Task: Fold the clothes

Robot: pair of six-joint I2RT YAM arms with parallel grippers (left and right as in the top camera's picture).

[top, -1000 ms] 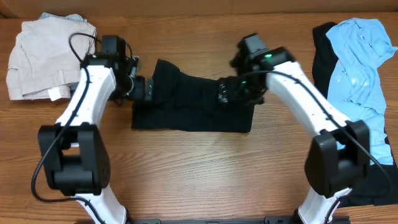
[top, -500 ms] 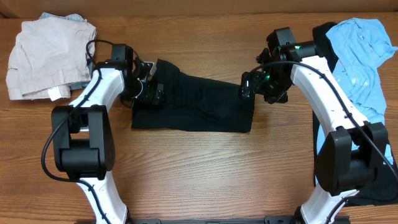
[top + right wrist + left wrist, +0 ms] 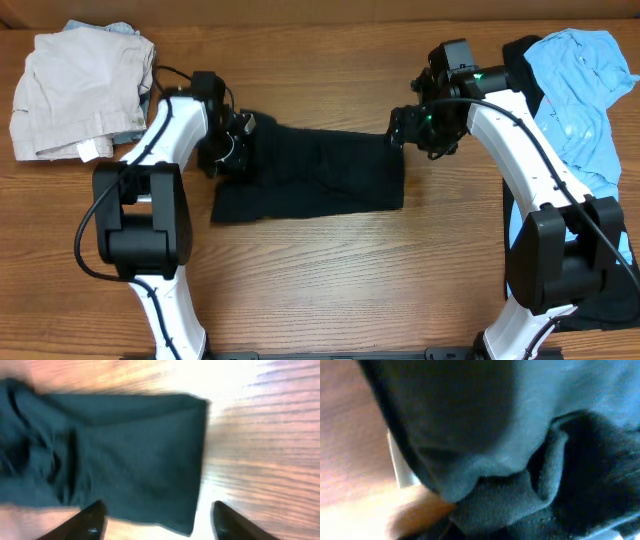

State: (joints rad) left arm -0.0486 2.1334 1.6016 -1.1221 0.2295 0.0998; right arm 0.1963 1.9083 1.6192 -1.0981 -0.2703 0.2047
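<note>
One black shirt (image 3: 310,180) lies about as rumpled as before; right end effector (image 3: 397,130) hangs spread.

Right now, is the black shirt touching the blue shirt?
Apart. The overhead view shows bare table between the black shirt and the blue shirt.

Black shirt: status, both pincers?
Right pincer open, over right edge of black shirt. Left pincer at its left edge, grip hidden by fabric. Nothing in the way.

The right gripper (image 3: 399,129) holds its fingers wide apart. The left gripper (image 3: 234,150) points down, its fingers hidden.
</note>
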